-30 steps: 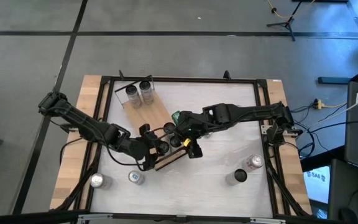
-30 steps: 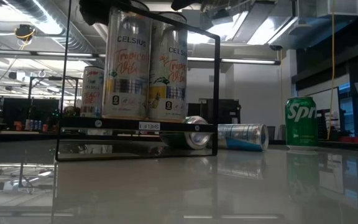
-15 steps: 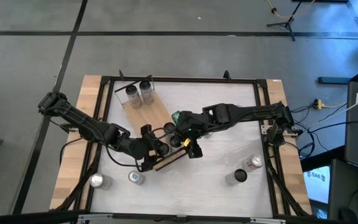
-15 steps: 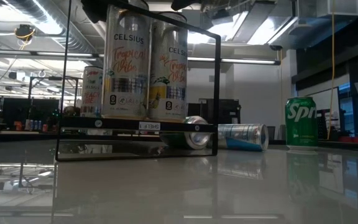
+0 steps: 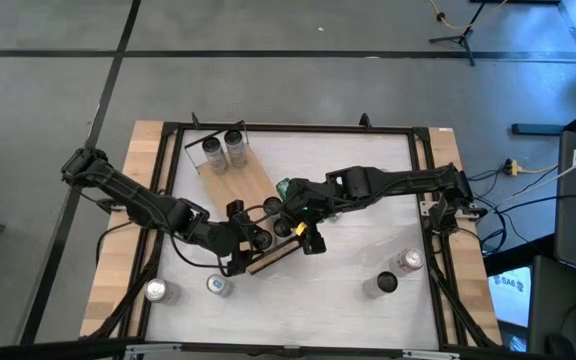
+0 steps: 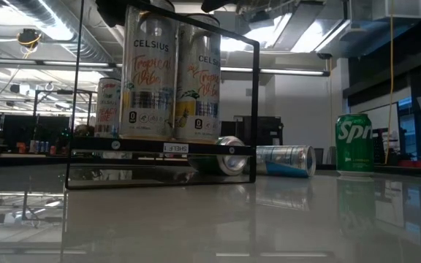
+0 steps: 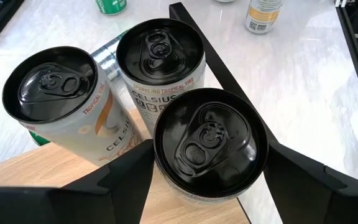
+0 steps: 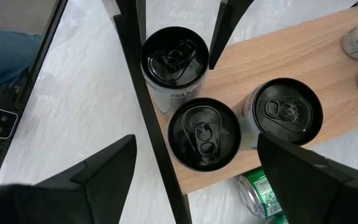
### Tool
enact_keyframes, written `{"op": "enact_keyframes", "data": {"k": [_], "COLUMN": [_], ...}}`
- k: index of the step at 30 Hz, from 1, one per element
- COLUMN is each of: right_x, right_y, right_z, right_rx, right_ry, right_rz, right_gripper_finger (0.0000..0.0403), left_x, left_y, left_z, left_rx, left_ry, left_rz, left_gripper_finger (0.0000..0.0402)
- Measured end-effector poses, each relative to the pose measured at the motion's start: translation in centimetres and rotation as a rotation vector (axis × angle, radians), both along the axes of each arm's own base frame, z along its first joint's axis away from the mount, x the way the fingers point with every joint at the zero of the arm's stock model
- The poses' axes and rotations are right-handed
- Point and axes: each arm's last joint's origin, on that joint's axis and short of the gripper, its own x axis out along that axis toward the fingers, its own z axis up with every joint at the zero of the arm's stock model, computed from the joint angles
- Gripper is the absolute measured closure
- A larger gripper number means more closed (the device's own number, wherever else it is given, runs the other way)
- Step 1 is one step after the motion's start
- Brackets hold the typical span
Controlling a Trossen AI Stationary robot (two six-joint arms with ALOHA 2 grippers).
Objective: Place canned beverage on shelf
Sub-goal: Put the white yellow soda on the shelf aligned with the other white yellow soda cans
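Observation:
The shelf [image 5: 230, 180] is a light-wood board in a black frame, lying slantwise across the table. Two cans [image 5: 224, 149] stand at its far end. Three black-topped cans stand at its near end [image 7: 55, 171]. My left gripper [image 7: 210, 152] is part open around the nearest one [image 7: 209, 144], at the board's corner; in the low view this is the left Celsius can [image 6: 148, 77]. My right gripper [image 8: 196, 146] hovers open above the same group, its fingers wide on either side of a can [image 8: 204, 134] without touching it. My left gripper has the can's upper wall [image 7: 166, 185], just under the top rim, between its two fingers [image 7: 126, 171]. The fingers slant down from the table's left side, one on each side of the can. The can stands upright, its bottom at the shelf's board [image 6: 148, 139].
A green can [image 8: 263, 193] lies on the table under the shelf's edge, and a silver one [image 6: 287, 161] lies beside it. A green Sprite can [image 6: 354, 142] stands apart. Upright cans stand near the table's front edge at left [image 5: 218, 285] and right [image 5: 408, 260].
My left gripper has opened a little, and the can between its fingers has shifted slightly with it. Both arms stay where they were.

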Motion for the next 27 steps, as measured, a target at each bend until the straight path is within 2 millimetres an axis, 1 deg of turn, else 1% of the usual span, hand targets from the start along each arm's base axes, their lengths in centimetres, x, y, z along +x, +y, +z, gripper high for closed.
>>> {"op": "enact_keyframes", "data": {"k": [7, 10, 13, 27], "right_x": [0.0, 0.0, 0.0, 0.0], "right_y": [0.0, 0.01, 0.01, 0.0], "right_z": [0.0, 0.0, 0.0, 0.0], "right_rx": [0.0, 0.0, 0.0, 0.0], "right_ry": [0.0, 0.0, 0.0, 0.0], "right_rz": [0.0, 0.0, 0.001, 0.0], "right_gripper_finger": [0.0072, 0.0072, 0.0072, 0.0072], "left_x": [0.0, 0.05, 0.1, 0.12], "left_y": [-0.03, -0.07, -0.07, -0.05], "left_z": [-0.03, -0.02, -0.02, -0.04], "left_rx": [-0.003, -0.054, -0.084, -0.071], "left_ry": [0.004, 0.021, 0.022, 0.017], "left_rz": [-0.007, -0.051, -0.047, -0.034], "left_gripper_finger": [0.0134, 0.0133, 0.0133, 0.0133]}}
